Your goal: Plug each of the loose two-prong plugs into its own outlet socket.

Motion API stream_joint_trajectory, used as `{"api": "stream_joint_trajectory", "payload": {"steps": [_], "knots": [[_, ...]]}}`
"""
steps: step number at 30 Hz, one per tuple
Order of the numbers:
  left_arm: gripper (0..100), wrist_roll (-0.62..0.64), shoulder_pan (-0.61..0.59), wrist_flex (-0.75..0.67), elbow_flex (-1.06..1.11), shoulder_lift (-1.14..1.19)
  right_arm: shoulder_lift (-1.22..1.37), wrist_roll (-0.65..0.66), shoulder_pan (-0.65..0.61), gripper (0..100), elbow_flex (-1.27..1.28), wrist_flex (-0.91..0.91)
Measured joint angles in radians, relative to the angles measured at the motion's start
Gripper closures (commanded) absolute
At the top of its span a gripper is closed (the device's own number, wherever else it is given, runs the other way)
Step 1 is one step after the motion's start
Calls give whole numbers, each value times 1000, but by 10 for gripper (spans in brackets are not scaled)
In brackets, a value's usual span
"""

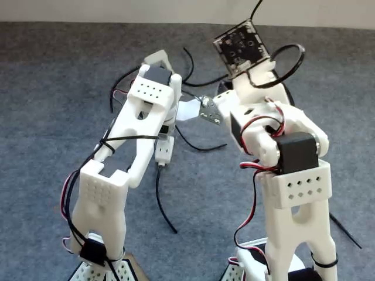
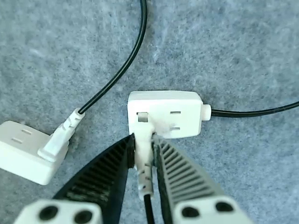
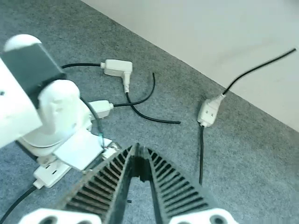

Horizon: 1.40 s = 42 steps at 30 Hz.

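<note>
Pinching the plug at the outlet socket are left jaws; right jaws closed.

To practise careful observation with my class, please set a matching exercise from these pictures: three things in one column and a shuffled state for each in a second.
Things
1. white two-prong plug at the white outlet block
2. second white outlet block
3. right gripper

States
A. holds nothing
B. pinched by the left gripper
C. lies on the grey carpet with another white plug in its end

Pairs: 1-B, 2-C, 3-A.
</note>
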Motion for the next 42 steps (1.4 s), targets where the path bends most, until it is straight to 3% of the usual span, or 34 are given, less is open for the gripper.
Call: {"api": "stream_joint_trajectory", "payload": {"steps": [12,22,34,38,42], "knots": [[994,6,34,3,12,31,0,0,17,991,0,0],[994,41,161,5,106,32,-2,-2,203,991,-51,-11],[992,87,215,0,146,32,-2,-2,216,991,-51,-11],[910,112,216,-12,153,32,-2,-2,218,991,-51,-11],[843,235,218,-15,135,34,-2,-2,216,991,-51,-11]]}}
